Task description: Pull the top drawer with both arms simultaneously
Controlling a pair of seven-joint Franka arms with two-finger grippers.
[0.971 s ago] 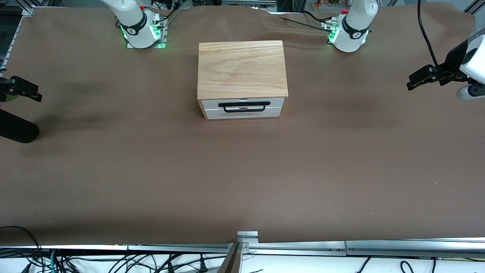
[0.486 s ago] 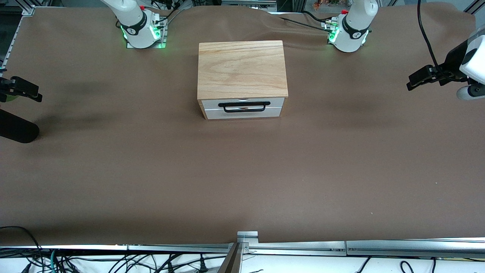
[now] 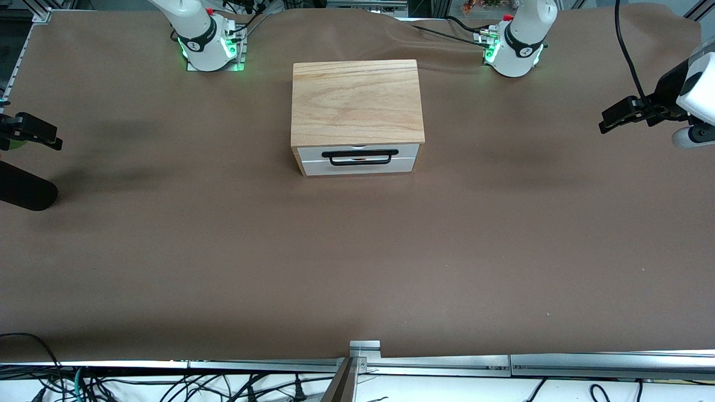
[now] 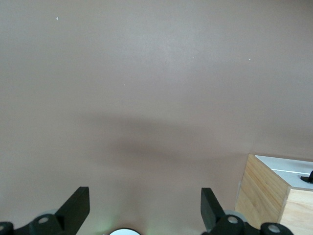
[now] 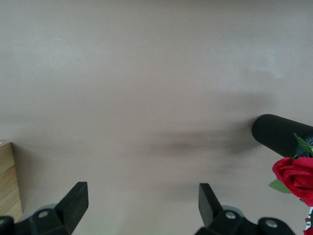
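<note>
A light-wood box [image 3: 356, 100] stands mid-table with two white drawer fronts facing the front camera. The top drawer [image 3: 313, 151] is closed and carries a wide black wire handle [image 3: 360, 152]. My left gripper [image 3: 604, 124] hangs open and empty over the table at the left arm's end, well apart from the box. Its wrist view shows its fingers spread [image 4: 143, 205] and a corner of the box [image 4: 264, 193]. My right gripper [image 3: 53, 140] hangs open and empty over the right arm's end; its wrist view also shows spread fingers [image 5: 142, 203].
A second white drawer front [image 3: 313, 166] sits below the top one. A black ribbed cylinder [image 3: 25, 192] stands upright near the right gripper, also in the right wrist view [image 5: 281, 134], beside a red rose [image 5: 296, 176]. Brown cloth [image 3: 357, 251] covers the table.
</note>
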